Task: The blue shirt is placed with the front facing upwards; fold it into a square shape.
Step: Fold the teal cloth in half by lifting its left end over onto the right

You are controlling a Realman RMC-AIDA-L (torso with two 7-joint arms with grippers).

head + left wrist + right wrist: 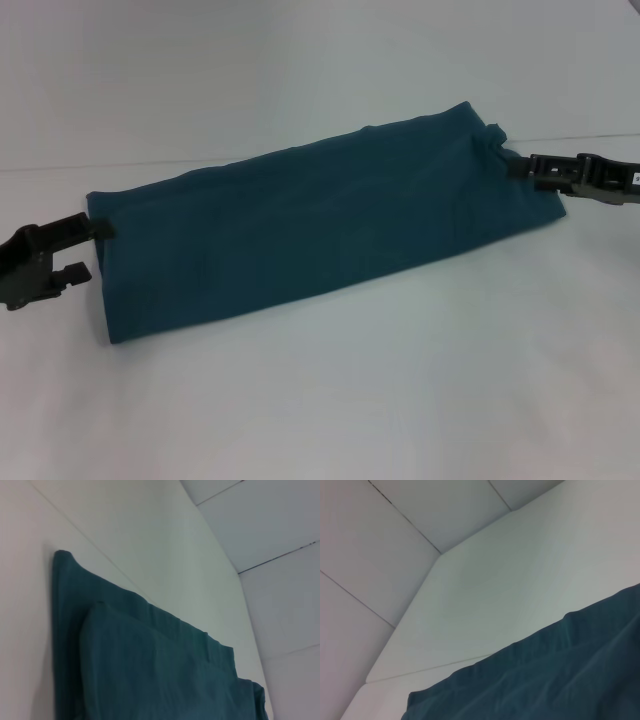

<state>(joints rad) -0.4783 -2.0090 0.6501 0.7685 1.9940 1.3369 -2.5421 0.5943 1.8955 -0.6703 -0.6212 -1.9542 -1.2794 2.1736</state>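
The blue shirt [320, 220] lies on the white table, folded into a long narrow strip that runs from near left to far right. No lettering shows on the shirt. My left gripper [88, 250] is open at the strip's left end, with its upper finger [100, 229] above the corner of the cloth and its lower finger off the cloth. My right gripper [518, 166] is at the strip's right end, above the edge of the cloth. The left wrist view shows the shirt's stacked folded layers [150, 670]. The right wrist view shows its wrinkled edge [560, 680].
The white table [300, 400] extends all around the shirt, with a thin seam line [60, 167] across its far part. White wall panels with seams [395, 530] rise beyond the table.
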